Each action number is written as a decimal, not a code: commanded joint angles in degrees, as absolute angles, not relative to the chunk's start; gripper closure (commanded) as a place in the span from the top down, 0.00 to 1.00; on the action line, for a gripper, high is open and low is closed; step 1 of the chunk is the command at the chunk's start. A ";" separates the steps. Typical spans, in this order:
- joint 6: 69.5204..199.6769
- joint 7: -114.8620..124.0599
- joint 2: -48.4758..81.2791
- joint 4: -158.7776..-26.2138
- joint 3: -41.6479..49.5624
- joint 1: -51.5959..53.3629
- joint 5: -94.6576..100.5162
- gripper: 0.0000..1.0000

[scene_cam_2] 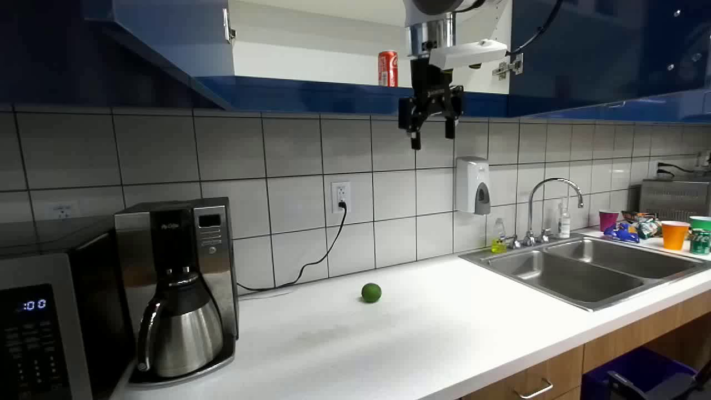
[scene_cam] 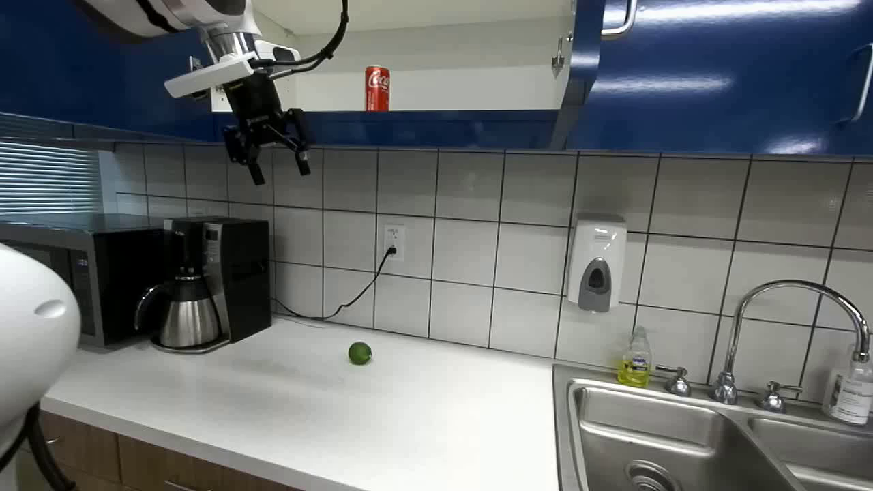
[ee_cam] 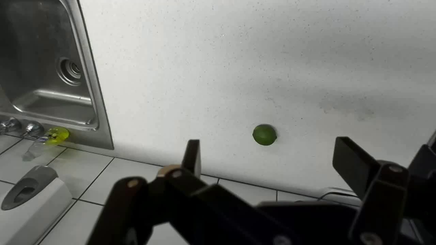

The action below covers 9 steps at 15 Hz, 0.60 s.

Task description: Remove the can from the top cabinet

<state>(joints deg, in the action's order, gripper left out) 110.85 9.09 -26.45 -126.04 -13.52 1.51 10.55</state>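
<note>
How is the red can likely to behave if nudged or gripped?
The can stands upright, taller than wide, so a sideways nudge could tip it. Its smooth-looking wall might slip in a loose grip. Once toppled, its cylindrical body would probably roll.

The arm (scene_cam_2: pixel 432 34) holds its end effector (scene_cam_2: pixel 433 140) pointing down — fingers (ee_cam: pixel 354 165) spread wide.

Top cabinet (scene_cam: pixel 470 88): glossy doors (scene_cam: pixel 716 112), matt inside
Can (scene_cam_2: pixel 387 68): smooth, metal by its look
My gripper (scene_cam: pixel 280 171): matt
Sink (ee_cam: pixel 91 137): satin steel, I'd say
Counter (ee_cam: pixel 170 68): smooth, speckled on my wrist feed
Soap dispenser (scene_cam: pixel 598 240): smooth plastic
Drawers (scene_cam_2: pixel 558 366): wood-look
Carafe (scene_cam_2: pixel 189 339): brushed metal
</note>
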 commanded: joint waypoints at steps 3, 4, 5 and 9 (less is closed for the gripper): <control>110.59 9.60 -26.21 -125.86 -12.45 2.86 11.14 1.00; 110.59 9.60 -26.21 -125.86 -12.45 2.87 11.14 1.00; 110.59 9.60 -26.21 -125.86 -12.45 2.87 11.14 1.00; 110.90 10.38 -25.92 -124.11 -12.44 2.55 11.84 1.00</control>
<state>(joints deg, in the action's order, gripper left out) 110.85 9.10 -26.37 -125.93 -13.20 1.79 10.57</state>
